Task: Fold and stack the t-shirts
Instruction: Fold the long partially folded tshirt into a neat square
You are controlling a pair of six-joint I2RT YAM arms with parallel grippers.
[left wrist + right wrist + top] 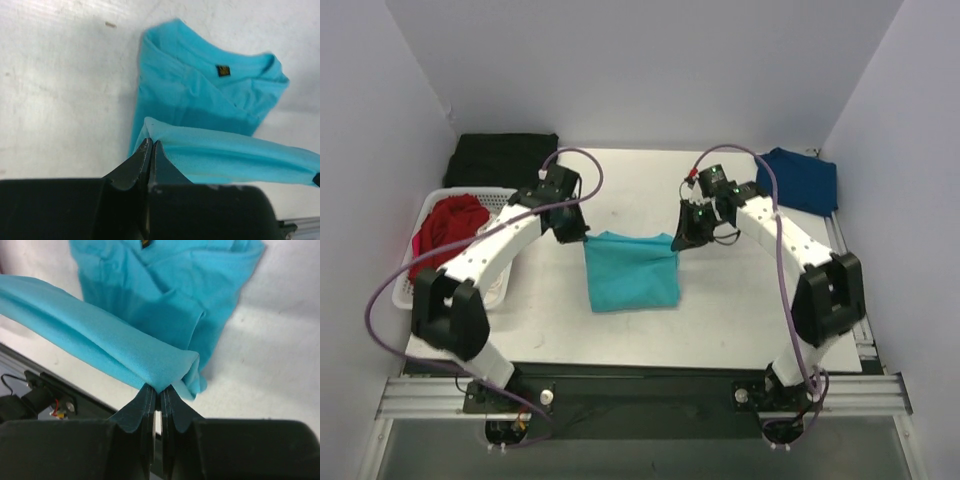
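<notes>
1. Left gripper (150,146) clamped on one corner of the soft turquoise-teal cloth t-shirt (631,272); right gripper (160,391) pinches the opposite corner.
2. That edge stretches raised between them; the rest lies mid-way across the white tabletop (740,290).

Label (223,70) on turquoise t-shirt (175,95) illegible

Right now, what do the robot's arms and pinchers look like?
The left arm and right arm have white links, black joints, and a purple cable looping alongside each. The left tool and right tool are black, with two thin tapering fingers.
</notes>
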